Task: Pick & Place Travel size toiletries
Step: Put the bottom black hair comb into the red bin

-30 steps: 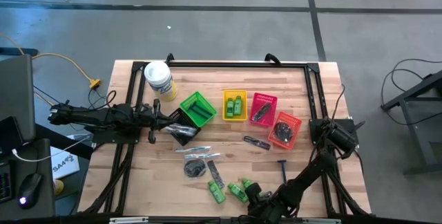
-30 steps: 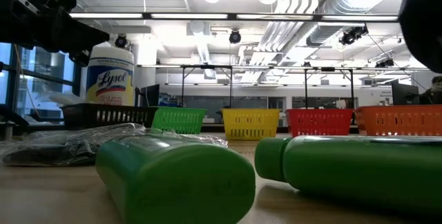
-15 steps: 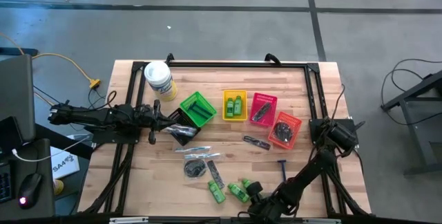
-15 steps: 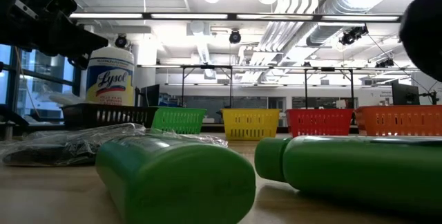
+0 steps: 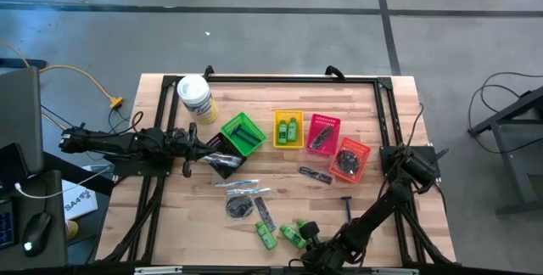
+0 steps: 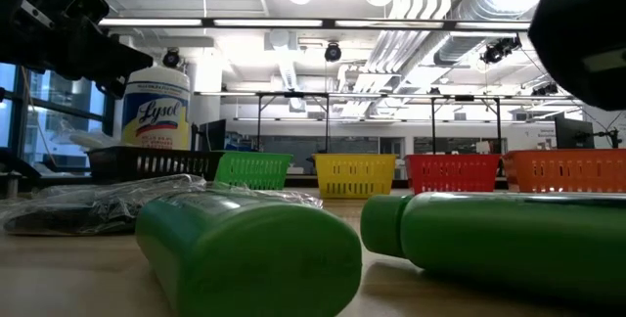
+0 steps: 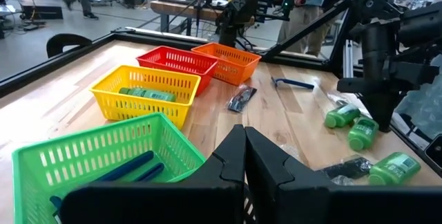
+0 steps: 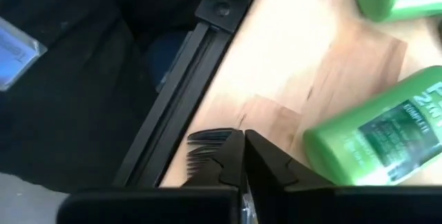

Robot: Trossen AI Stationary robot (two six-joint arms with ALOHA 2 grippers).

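right end effector is closed on a comb at the surface's near edge, its teeth pointing toward the rail; green bottles lie just beside. left end effector closed, idle far off.

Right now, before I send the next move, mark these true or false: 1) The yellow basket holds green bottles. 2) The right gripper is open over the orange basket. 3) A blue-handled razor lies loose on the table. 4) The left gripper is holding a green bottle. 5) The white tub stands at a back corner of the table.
1) True: green bottles lie in the yellow basket.
2) False: the right gripper is shut, at the table's front edge beside loose green bottles, with a dark comb at its tips.
3) True: the razor lies on bare wood.
4) False: the left gripper is shut on nothing, near the green basket.
5) True: the white tub.
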